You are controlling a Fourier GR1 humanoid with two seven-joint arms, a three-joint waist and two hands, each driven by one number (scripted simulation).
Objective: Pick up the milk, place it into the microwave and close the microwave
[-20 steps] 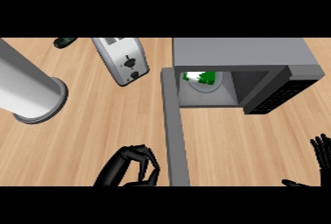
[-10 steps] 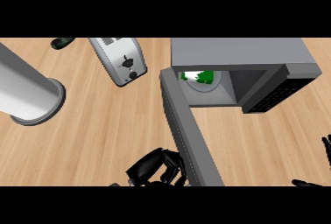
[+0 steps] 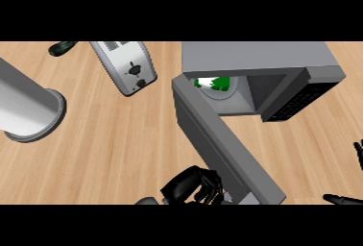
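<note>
The grey microwave [image 3: 255, 57] stands at the upper right with its cavity facing the view's lower edge. Inside it, on the turntable, the white and green milk carton [image 3: 212, 84] shows partly under the top wall. The microwave's door [image 3: 223, 144] hangs open and runs from its hinge at the upper left down to the lower right. My left hand [image 3: 191, 187] sits at the lower edge with fingers curled, against the outer face of the door near its free end, holding nothing I can see. Only fingertips of my right hand [image 3: 358, 156] show at the right edge, straight.
A silver toaster [image 3: 126, 67] lies at the upper left of the wooden counter. A large grey cylinder [image 3: 25, 108] stands at the left edge. A dark small object [image 3: 62, 47] lies near the top left. The microwave's control panel [image 3: 301, 98] faces the lower right.
The left hand has moved right and up against the door. The door has swung, its free end shifting rightward toward the microwave. The right hand has slid further off to the right.
</note>
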